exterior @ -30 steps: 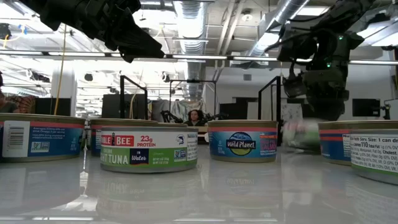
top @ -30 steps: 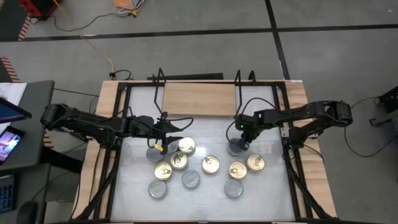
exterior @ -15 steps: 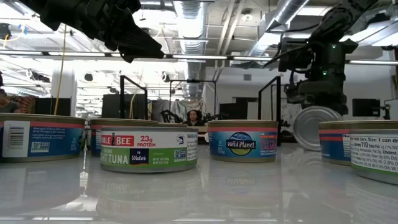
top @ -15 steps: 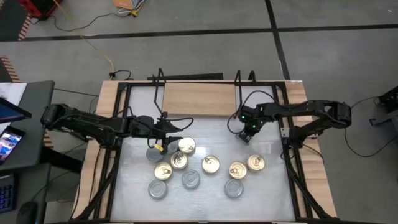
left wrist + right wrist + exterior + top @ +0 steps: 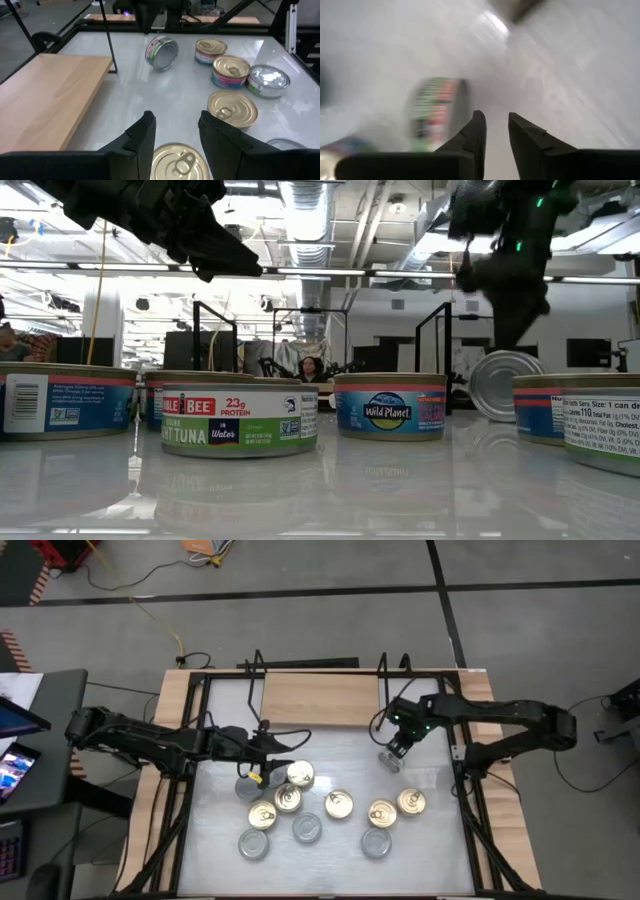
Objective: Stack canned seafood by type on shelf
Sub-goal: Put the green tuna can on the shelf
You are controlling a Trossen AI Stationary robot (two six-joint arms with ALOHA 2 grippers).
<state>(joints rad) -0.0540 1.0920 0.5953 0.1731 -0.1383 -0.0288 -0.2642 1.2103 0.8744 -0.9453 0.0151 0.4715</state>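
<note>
Right tool [image 5: 398,747] is held slightly apart, empty, above a tin [image 5: 507,385] left on edge; it could roll away.

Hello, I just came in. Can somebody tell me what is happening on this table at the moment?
Two robot arms are sorting canned seafood onto a wooden shelf, which has no tins on it yet. The right gripper hangs with its jaws apart over a tin tipped on its edge, which lies free on the white table. The left gripper waits with jaws apart well above the tins. About nine more tins stand in a loose cluster on the table.
</note>
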